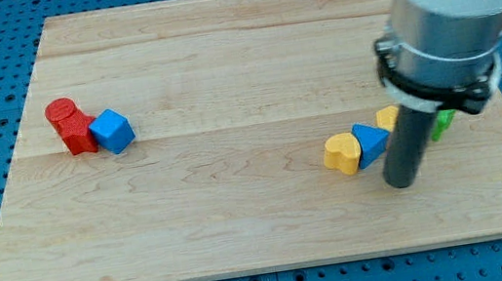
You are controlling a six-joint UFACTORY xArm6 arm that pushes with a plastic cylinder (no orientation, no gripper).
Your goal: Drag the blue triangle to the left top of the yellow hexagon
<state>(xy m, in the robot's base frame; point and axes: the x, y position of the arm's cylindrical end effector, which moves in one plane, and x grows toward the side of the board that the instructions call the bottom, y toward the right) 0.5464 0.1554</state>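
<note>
The blue triangle [369, 141] lies on the wooden board [224, 85] at the view's right. A yellow heart-shaped block [341, 153] touches its left side. Another yellow block [388, 118], likely the yellow hexagon, shows just above and right of the triangle, mostly hidden behind the rod. My tip [402, 182] is at the triangle's lower right, close beside it; I cannot tell if it touches.
A green block [443, 123] peeks out right of the rod. At the view's left, a red cylinder [60, 112], a red block [80, 135] and a blue cube [113, 131] sit clustered together. The arm's large body hides the board's upper right.
</note>
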